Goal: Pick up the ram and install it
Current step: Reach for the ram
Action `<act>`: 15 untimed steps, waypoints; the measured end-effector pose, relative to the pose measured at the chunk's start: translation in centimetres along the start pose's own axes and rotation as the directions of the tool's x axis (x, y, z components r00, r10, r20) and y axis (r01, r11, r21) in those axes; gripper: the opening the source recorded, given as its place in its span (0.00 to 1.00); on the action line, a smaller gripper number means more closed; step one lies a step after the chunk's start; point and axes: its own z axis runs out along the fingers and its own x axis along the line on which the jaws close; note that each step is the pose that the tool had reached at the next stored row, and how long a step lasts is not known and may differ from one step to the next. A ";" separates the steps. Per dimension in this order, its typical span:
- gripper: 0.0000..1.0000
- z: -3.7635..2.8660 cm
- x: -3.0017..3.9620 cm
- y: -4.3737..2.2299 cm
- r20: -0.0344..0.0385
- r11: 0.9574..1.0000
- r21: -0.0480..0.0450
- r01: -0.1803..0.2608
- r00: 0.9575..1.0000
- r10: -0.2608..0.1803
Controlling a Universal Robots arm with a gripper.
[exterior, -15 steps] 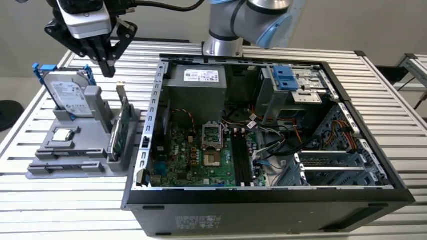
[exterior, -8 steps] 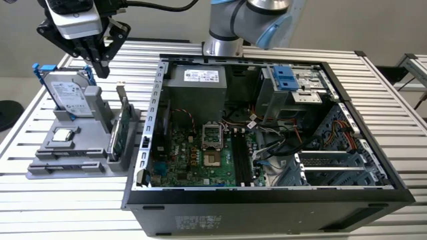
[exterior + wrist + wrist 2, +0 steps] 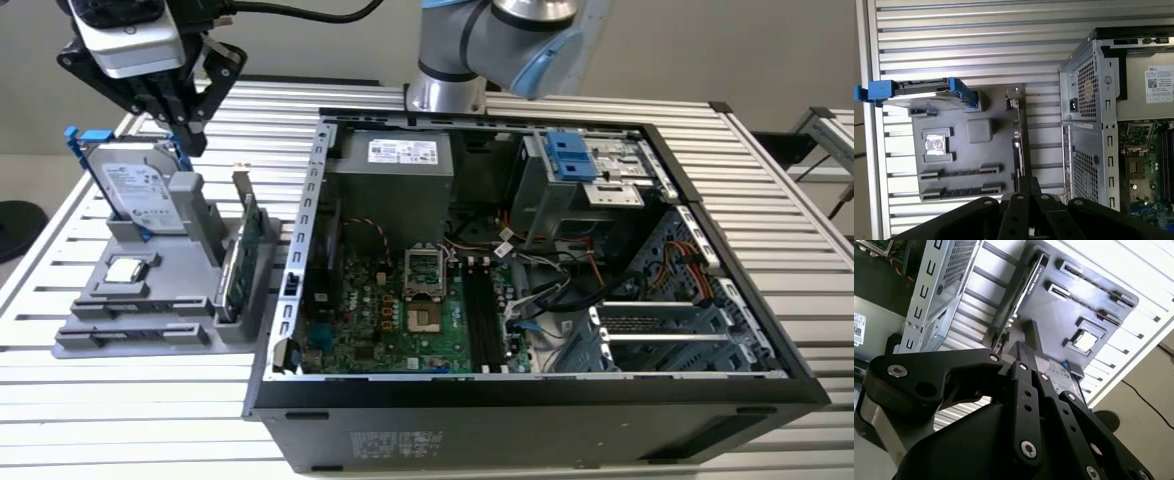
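My gripper (image 3: 187,140) hangs at the exterior view's upper left, its black fingers pressed together and holding nothing. It is above the far end of the grey parts holder (image 3: 94,345), over the hard drive (image 3: 134,190). In both wrist views the gripper (image 3: 1029,181) (image 3: 1021,354) is well above the holder (image 3: 999,107). The ram looks like a thin dark stick (image 3: 960,172) lying in a slot of the holder, with a similar dark strip (image 3: 960,191) in the slot beside it; I cannot tell them apart. The motherboard's black slots (image 3: 482,320) lie inside the open case.
On the holder stand a silver hard drive in a blue frame (image 3: 924,92), a square chip (image 3: 935,143) and a green card with a metal bracket (image 3: 240,250). The open computer case (image 3: 320,250) stands to the exterior view's right on the slatted table (image 3: 801,250), with cables inside.
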 end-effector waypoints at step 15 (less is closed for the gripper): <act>0.00 -0.04 1.75 -0.19 0.000 1.000 0.000 0.000 1.000 0.000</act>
